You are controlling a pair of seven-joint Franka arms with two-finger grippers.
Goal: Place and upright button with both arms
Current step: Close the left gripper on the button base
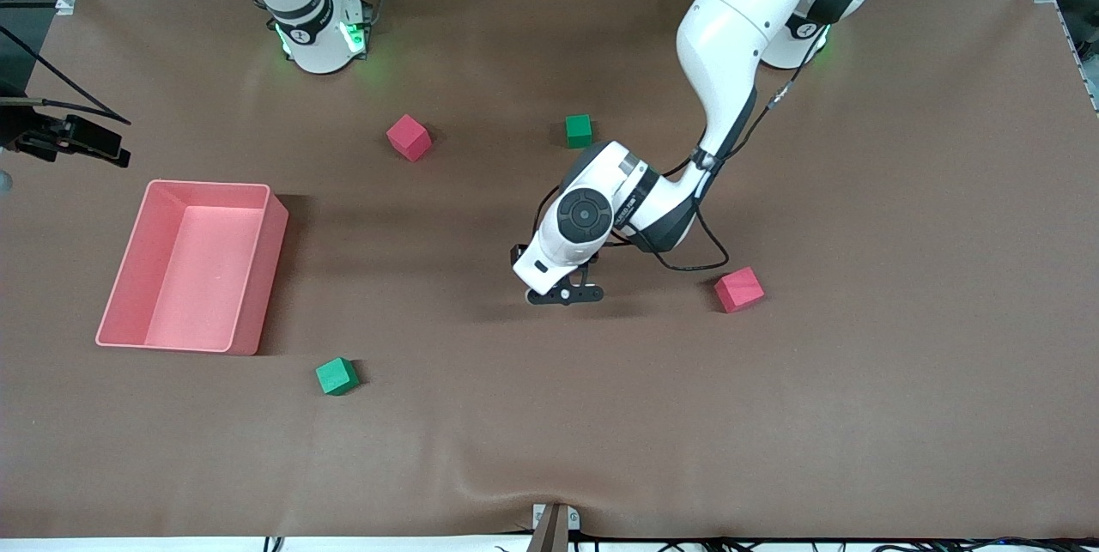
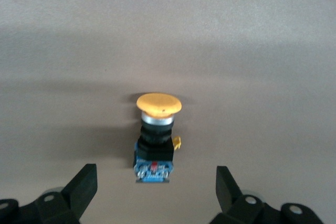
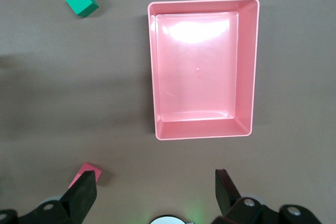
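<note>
The button (image 2: 156, 136) shows only in the left wrist view: an orange round cap on a black body with a blue end. It seems to lie on its side on the brown table, blue end toward the gripper. My left gripper (image 2: 155, 182) is open, its black fingertips (image 2: 84, 184) wide apart just short of the blue end and not touching it. In the front view the left gripper (image 1: 564, 294) hangs low over the middle of the table and hides the button. My right gripper (image 3: 155, 190) is open and holds nothing, waiting high over the table near the pink bin (image 3: 252, 66).
The pink bin (image 1: 262, 277) stands toward the right arm's end. A red cube (image 1: 409, 137) and a green cube (image 1: 579, 130) lie nearer the bases. Another red cube (image 1: 739, 289) lies beside the left hand. A green cube (image 1: 336, 376) sits nearer the front camera.
</note>
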